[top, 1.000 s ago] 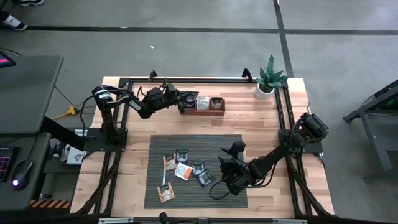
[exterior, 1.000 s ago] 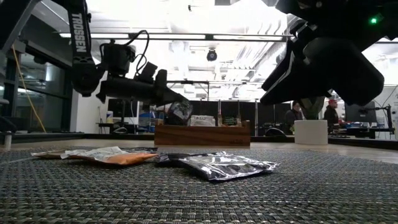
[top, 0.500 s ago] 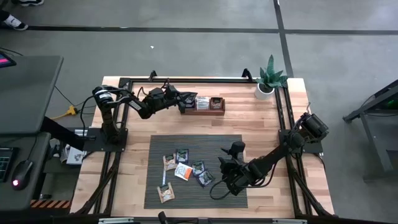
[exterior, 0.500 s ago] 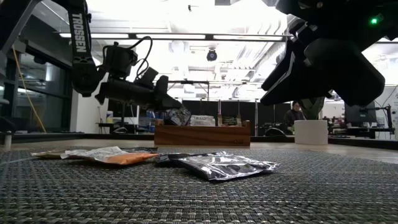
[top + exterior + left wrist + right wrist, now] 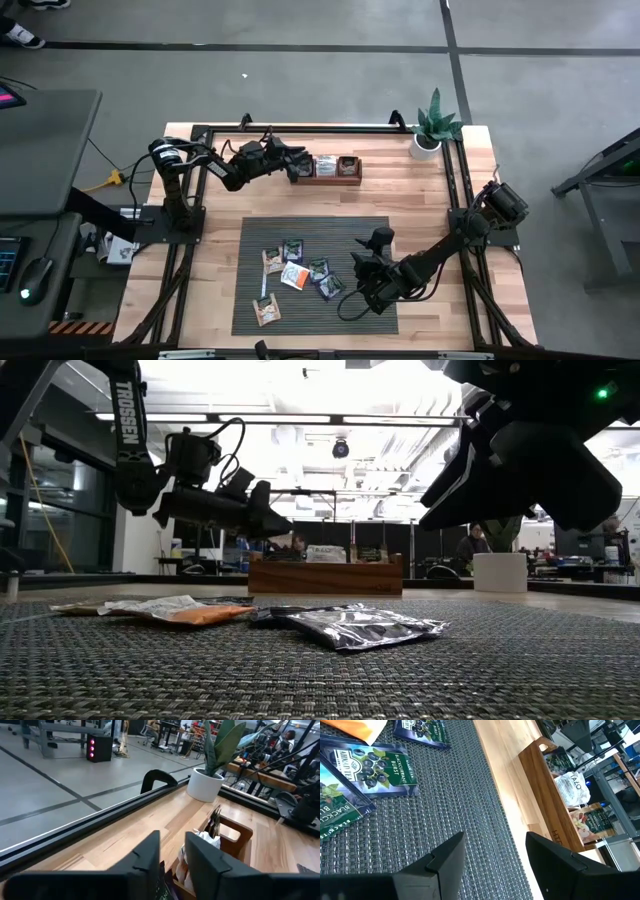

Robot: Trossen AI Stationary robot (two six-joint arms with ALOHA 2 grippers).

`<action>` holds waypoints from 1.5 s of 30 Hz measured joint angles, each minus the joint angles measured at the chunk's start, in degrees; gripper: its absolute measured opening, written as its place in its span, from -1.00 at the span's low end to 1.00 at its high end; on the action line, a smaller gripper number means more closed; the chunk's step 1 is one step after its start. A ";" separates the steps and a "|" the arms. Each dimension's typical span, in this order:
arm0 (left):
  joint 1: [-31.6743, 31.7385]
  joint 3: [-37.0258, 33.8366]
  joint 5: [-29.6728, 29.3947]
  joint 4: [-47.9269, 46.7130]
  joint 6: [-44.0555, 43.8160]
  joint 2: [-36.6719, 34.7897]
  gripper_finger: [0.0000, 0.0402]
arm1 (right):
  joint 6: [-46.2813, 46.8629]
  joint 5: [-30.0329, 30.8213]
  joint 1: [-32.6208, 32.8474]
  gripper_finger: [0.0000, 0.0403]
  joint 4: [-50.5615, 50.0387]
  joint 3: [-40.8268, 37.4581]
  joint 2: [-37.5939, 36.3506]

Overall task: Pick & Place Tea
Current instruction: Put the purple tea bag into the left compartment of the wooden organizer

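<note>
Mostly flat sachets (mixed angles), mat

Low view, level across my woven mat. My left gripper hangs above the left end of the wooden caddy, fingers pointing right; whether they are parted cannot be told from here, and nothing shows between them. My right gripper fills the upper right, close to the lens, its fingers pointing left and down. On the mat lie tea sachets: a white-and-orange one at left, a dark glossy one at centre. A white pot stands right of the caddy. A person shows far behind.
</note>
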 joint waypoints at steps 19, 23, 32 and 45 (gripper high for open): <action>-1.51 -3.33 10.28 1.70 -1.96 -5.73 -0.56 | -0.07 -2.92 -0.13 0.01 0.05 0.00 0.00; -5.24 -6.05 10.99 1.76 -1.92 -8.10 -0.88 | -0.20 -5.82 -0.73 -0.01 0.34 0.00 0.00; -20.87 -9.22 1.21 1.40 -1.92 -9.05 -0.98 | -4.44 -16.27 -3.08 0.00 7.63 0.00 0.00; -48.91 -1.70 -18.57 -13.11 -1.96 -9.05 -1.00 | -6.48 -20.54 -3.34 -0.03 10.34 0.00 -0.02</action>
